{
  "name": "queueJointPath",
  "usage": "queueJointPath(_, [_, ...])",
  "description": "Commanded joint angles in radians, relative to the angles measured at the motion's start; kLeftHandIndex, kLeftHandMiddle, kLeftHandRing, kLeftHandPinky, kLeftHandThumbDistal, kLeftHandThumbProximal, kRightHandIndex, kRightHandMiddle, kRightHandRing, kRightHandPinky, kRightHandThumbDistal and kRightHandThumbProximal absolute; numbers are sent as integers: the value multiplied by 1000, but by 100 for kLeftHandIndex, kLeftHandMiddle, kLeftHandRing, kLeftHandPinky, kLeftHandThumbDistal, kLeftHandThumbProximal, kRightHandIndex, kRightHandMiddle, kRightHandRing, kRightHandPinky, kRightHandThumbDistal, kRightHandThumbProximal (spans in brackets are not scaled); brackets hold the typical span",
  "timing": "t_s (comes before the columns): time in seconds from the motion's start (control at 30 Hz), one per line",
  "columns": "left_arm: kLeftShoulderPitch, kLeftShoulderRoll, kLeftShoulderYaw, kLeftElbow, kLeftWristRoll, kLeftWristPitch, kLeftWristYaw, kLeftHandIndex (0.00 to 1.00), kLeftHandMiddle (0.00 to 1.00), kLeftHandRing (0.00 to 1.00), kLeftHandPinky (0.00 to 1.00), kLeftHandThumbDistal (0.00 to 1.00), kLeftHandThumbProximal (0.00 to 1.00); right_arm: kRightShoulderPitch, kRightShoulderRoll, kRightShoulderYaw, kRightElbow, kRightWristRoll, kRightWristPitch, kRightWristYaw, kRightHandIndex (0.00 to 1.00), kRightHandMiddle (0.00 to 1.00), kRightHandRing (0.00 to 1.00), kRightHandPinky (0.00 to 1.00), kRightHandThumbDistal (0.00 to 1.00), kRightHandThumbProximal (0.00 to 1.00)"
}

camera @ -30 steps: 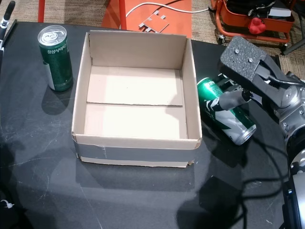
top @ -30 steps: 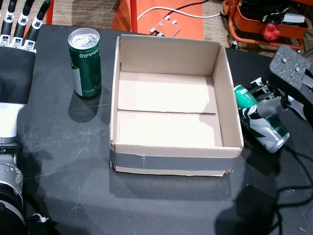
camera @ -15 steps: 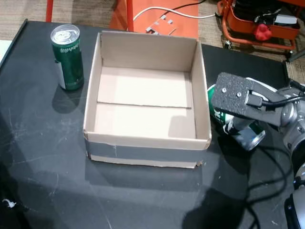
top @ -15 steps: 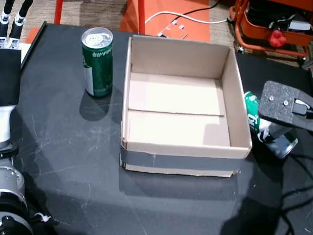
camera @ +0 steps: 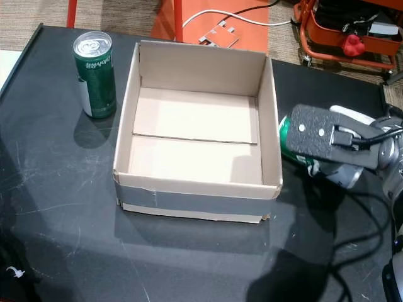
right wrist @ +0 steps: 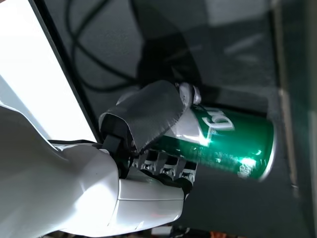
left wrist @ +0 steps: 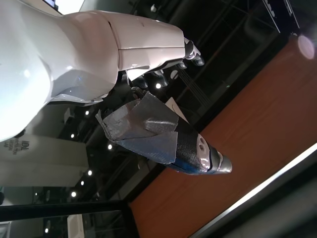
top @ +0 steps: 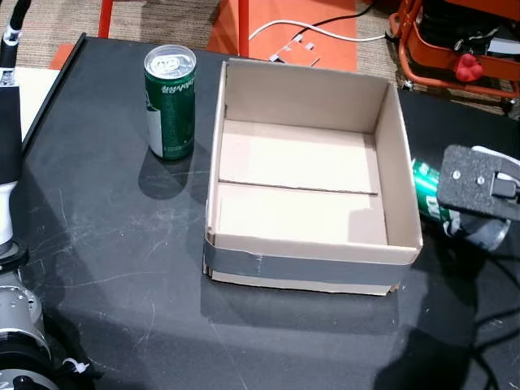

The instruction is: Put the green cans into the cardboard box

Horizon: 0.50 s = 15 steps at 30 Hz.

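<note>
One green can (top: 171,101) (camera: 96,75) stands upright on the black table, left of the cardboard box (top: 313,264) (camera: 195,201). The box is open-topped with nothing in it. A second green can (top: 426,192) (camera: 289,137) lies on its side just right of the box. My right hand (top: 479,185) (camera: 327,133) covers it from above. In the right wrist view the taped thumb lies over this can (right wrist: 228,144) and the fingers (right wrist: 168,166) curl under it. My left hand (top: 6,114) (left wrist: 148,99) is at the far left edge, fingers apart, holding nothing.
An orange cart (top: 463,49) (camera: 352,31) with a red knob stands beyond the table's far right corner. A white cable (top: 309,28) lies on the orange floor mat behind the box. Black cables (camera: 352,207) trail over the table near my right arm. The table's left edge (top: 49,97) is close to my left hand.
My right hand has come down over the lying can and is closing around it. The left hand has slid out toward the left edge. The head view has shifted slightly.
</note>
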Motion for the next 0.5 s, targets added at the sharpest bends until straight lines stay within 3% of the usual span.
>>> queueJointPath(0.0, [28, -6, 0, -18, -14, -8, -15, 82, 86, 98, 100, 93, 41, 77, -1, 14, 38, -25, 48, -14, 38, 37, 41, 49, 50, 9])
queueJointPath(0.03, [33, -5, -2, -23, -15, -5, -15, 82, 86, 98, 100, 94, 41, 83, 4, 11, 38, -21, 45, -31, 35, 35, 39, 47, 48, 1])
queueJointPath(0.07, [38, -7, -4, -30, -16, -5, -11, 82, 86, 97, 100, 94, 40, 89, 8, 4, 38, -14, 40, -49, 32, 32, 37, 45, 46, 0])
queueJointPath(0.13, [51, -19, -9, -57, -13, -7, 21, 80, 85, 95, 100, 99, 39, 96, 14, -6, 38, -5, 33, -71, 28, 29, 35, 41, 44, 0])
queueJointPath(0.2, [54, -22, -11, -64, -14, -12, 24, 82, 87, 97, 100, 94, 41, 101, 18, -20, 37, 8, 25, -85, 28, 28, 34, 41, 46, 0])
queueJointPath(0.47, [38, -6, -15, -21, -10, -38, 15, 81, 87, 100, 100, 94, 42, 100, 17, -48, 37, 18, 22, -90, 24, 25, 30, 35, 53, 0])
